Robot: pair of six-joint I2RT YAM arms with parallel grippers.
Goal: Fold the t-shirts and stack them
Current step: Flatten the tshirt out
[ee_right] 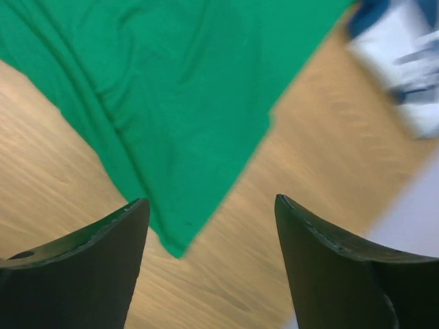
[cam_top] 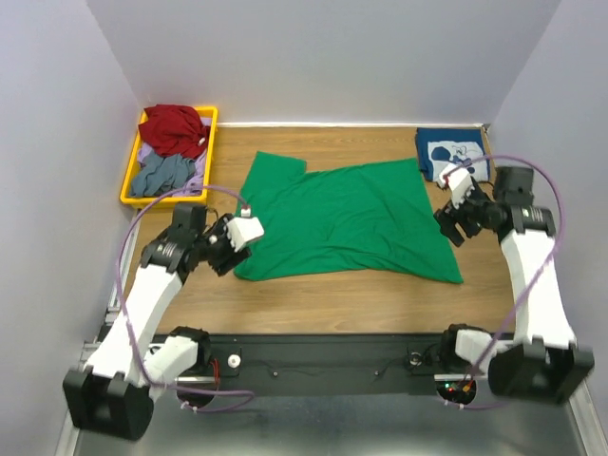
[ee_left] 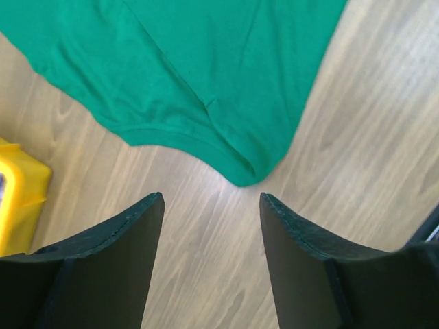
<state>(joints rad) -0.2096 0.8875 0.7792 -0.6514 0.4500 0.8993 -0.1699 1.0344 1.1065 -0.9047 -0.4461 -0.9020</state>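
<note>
The green t-shirt [cam_top: 342, 220] lies spread flat on the middle of the wooden table, one sleeve at the far left. Its near-left corner [ee_left: 250, 171] lies just beyond my left gripper [cam_top: 231, 249], which is open with only bare wood between the fingers [ee_left: 127, 240]. My right gripper [cam_top: 456, 226] hangs open beside the shirt's right edge, and the shirt's corner [ee_right: 175, 240] shows between its fingers without being touched. The navy t-shirt with a white print [cam_top: 454, 152] lies folded at the far right corner.
A yellow bin [cam_top: 133, 176] at the far left holds a red garment [cam_top: 175, 128] and grey cloth [cam_top: 161, 173]. Its corner [ee_left: 20, 199] shows left of my left gripper. Walls close in the table on three sides.
</note>
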